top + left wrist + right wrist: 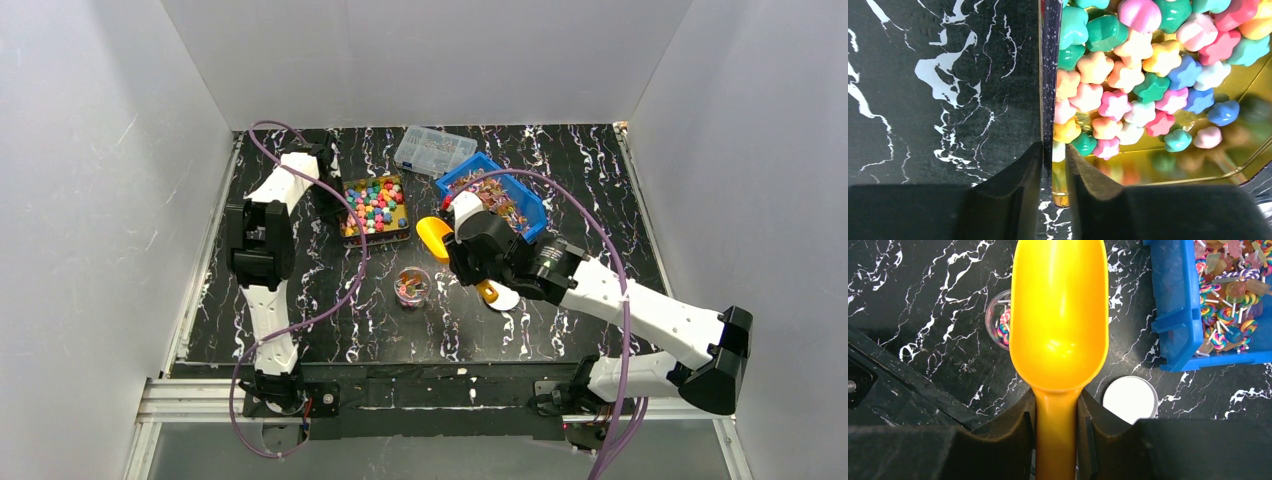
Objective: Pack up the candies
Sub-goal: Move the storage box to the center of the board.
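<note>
Two end effectors: right (1056, 427) pinches glossy orange scoop (1058, 315); left (1053, 167) seemingly clamps the gold tin's wall (1047, 75).

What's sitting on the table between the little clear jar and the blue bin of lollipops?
The white lid lies on the table there; above that gap the right gripper holds the empty yellow scoop. The right wrist view shows the jar and blue bin.
</note>
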### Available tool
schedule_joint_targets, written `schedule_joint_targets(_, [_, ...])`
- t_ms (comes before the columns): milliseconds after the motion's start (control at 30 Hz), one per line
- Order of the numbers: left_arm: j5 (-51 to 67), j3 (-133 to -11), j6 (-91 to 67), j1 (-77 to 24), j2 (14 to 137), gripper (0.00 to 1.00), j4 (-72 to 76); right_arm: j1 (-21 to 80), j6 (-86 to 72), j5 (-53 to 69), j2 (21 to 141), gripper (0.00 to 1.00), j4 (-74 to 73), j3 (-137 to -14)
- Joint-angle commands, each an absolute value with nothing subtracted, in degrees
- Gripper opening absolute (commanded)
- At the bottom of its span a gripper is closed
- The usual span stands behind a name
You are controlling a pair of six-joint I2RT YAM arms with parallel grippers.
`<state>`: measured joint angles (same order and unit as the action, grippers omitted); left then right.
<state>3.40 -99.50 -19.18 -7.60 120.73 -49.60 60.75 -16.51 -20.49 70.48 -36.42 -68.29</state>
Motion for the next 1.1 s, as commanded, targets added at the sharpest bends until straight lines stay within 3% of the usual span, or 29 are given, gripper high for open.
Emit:
schedule_joint_targets(0, [1.9,-101.2,-18.2,-7.3,120.3,0.16,-50.8,60.3,-16.6,-20.1,67.5,0.01,-33.8,-66.9])
schedule_joint_targets(167, [3.0,-99.3,-18.7,-7.5,119.1,0.0,-50.7,60.3,-16.7,-19.9,66.4,0.01,-33.7,-66.1])
schedule_joint_targets(1067, [0.8,-74.9,-32.6,-18.2,98.5,0.0,-46.6,59.9,-3.2,-16.6,73.6,0.01,-43.2,-73.1])
